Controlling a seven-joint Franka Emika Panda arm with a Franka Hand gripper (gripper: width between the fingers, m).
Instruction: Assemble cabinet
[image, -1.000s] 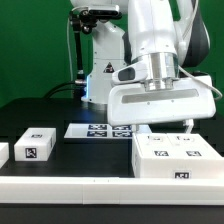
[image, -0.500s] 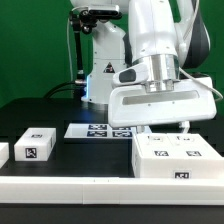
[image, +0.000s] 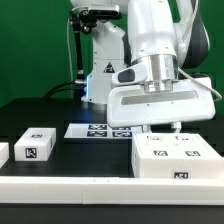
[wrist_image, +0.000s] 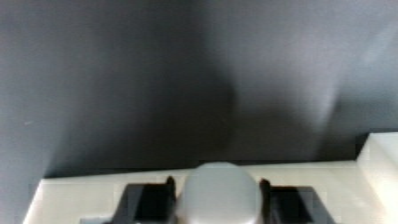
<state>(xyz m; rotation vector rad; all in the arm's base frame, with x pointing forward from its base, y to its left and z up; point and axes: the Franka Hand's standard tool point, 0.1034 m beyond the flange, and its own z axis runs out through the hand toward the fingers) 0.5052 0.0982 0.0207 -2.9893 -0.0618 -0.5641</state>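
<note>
In the exterior view, a cut-off white block is peeking in at 9 o'clock, only its edge showing. Just toward 3 o'clock from it, a white tagged block is lying flat on the black table, one square tag facing the camera. A white front rail is running across the picture at 6 o'clock.

Near the centre, the marker board is lying flat on the table, its tags facing up, well apart from the tagged block.

Behind it, the robot arm is reaching down from 12 o'clock, and its wide white hand is hanging just above the far edge of the cabinet. The gripper is pointing down at a slant. Its fingers are showing only as short stubs at that edge, and they are pinching something there.

The cabinet is sitting on the table at 4 o'clock, against the front rail, with tags on its top and front faces.

In the wrist view, everything is blurred: a pale rounded shape is sitting between two dark slots over the dark table, and a white corner is showing at the picture's edge.
</note>
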